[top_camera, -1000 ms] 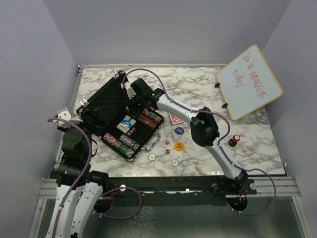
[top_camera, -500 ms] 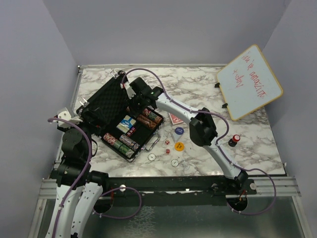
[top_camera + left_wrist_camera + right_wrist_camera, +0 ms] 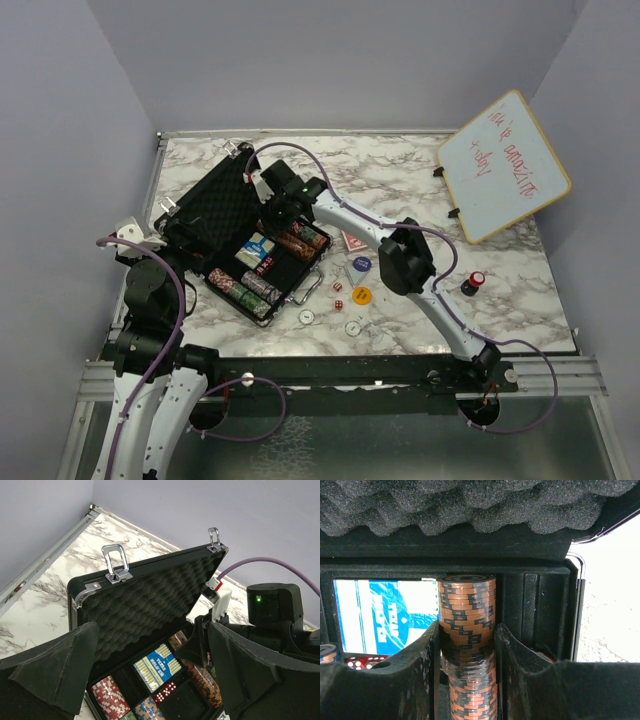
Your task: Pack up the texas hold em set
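Right now the black case (image 3: 213, 212) is lying open near the left edge of the table (image 3: 400, 175), its foam lid leaning back and marble scattered with game pieces stretching away to its right. The right gripper (image 3: 467, 630) is reaching inside the case, clamping one orange-and-black chip stack (image 3: 466, 600) beside one blue card deck (image 3: 380, 612). The left gripper (image 3: 150, 680) is hanging by the case's left corner, fingers spread wide, holding nothing. Lying right of the case's front edge are one red deck (image 3: 354, 240), two red dice (image 3: 338, 288), one blue button (image 3: 360, 264), one orange button (image 3: 362, 295) and two pale discs (image 3: 306, 317).
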Controlling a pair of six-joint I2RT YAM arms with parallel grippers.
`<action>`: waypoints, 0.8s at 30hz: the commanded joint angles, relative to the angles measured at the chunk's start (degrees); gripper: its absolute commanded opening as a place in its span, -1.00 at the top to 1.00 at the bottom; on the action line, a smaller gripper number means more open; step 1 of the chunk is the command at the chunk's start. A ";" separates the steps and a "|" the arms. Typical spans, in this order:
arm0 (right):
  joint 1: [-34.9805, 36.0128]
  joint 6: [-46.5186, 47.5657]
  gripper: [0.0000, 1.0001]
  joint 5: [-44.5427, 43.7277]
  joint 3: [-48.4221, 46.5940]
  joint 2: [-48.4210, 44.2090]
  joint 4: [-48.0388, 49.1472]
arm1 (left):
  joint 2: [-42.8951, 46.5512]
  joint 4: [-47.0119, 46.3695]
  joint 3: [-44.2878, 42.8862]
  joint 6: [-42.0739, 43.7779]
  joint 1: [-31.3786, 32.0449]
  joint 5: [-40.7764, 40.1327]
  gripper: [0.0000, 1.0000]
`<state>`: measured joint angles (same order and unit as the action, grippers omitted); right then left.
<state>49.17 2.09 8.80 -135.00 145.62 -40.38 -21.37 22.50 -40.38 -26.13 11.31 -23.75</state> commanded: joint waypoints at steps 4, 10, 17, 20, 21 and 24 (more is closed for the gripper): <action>0.39 0.06 -0.04 -1.16 -1.99 1.00 -5.10 | -0.04 0.26 -0.06 0.18 -0.41 -0.33 -0.98; 0.40 -1.43 -0.37 0.63 -0.99 -3.94 -2.51 | -0.69 -0.16 -0.31 0.45 -0.63 1.15 -0.98; 0.35 -6.83 -0.46 -4.25 13.12 -19.21 7.38 | -0.74 -3.67 0.53 2.06 -0.85 9.11 -0.98; 0.20 -8.92 -0.46 -11.82 24.10 -30.27 12.62 | -0.89 -5.39 0.75 2.22 -0.94 12.25 -0.98; 0.16 -9.59 -0.45 -18.04 28.39 -33.96 14.16 | -1.06 -6.32 0.89 2.27 -0.94 13.81 -0.98; -0.22 -12.20 -0.46 -37.86 41.88 -44.27 17.58 | -1.10 -10.64 2.49 2.76 -1.36 20.99 -0.98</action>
<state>49.19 -5.69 -4.21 -105.23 112.62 -29.89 -22.09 18.17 -39.99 -24.62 10.76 -13.56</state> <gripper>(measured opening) 0.726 0.988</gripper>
